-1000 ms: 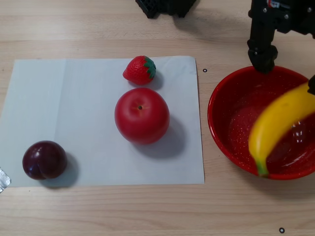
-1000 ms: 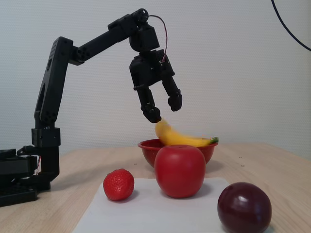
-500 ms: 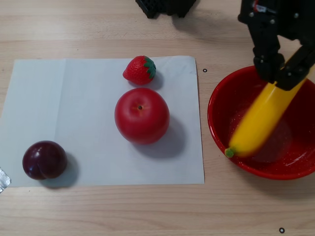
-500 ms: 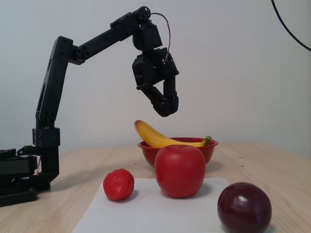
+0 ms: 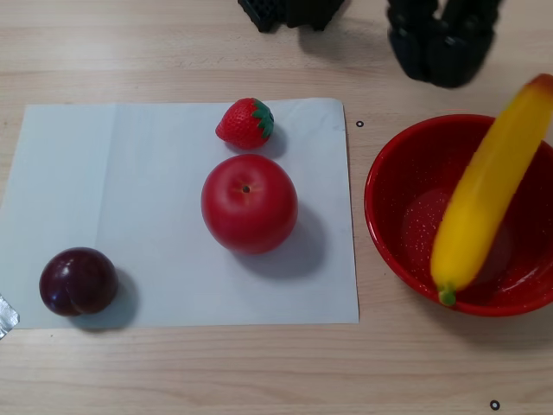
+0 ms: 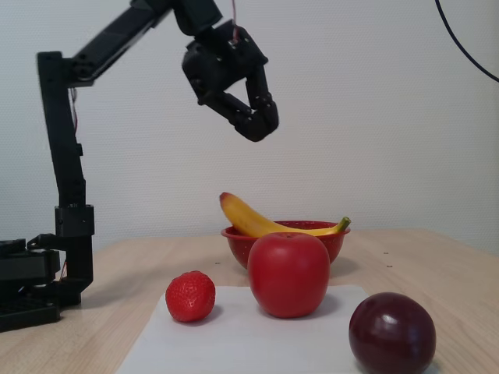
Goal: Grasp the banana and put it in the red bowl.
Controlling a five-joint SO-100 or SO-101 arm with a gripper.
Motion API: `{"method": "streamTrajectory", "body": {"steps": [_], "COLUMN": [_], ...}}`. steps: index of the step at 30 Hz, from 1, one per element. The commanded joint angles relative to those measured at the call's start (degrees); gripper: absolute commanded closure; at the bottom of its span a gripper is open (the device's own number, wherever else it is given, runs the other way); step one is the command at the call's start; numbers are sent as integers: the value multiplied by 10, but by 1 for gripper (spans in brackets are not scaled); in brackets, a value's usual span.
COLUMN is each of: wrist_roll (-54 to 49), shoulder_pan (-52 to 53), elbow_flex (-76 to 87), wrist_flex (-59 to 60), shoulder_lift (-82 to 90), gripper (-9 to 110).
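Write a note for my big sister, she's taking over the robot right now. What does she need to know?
Gripper: empty, raised high above the table, holding nothing; whether its jaws are open or shut is hard to tell.
Banana: lying in the red bowl, orange tip poking over the far rim, green stem end near the front rim in the other view.
Apple, strawberry and plum: on the white paper, untouched.
Done: banana is in the bowl.
Left: nothing, it seems; perhaps park the arm.

Air above red bowl (image 6: 284, 241) free; banana (image 6: 257, 222) lies across it.
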Motion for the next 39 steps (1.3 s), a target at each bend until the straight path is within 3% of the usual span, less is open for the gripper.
{"method": "streamTrajectory", "body": {"steps": [1, 9, 24, 39], "wrist_roll": [10, 8, -8, -38], "shoulder_pan": [-21, -90, -142, -154], "elbow_flex": [-2, 168, 630, 998], "wrist_flex": [13, -57, -393, -728], "shoulder_lift": [86, 214, 510, 673], "gripper": [101, 101, 101, 101]}}
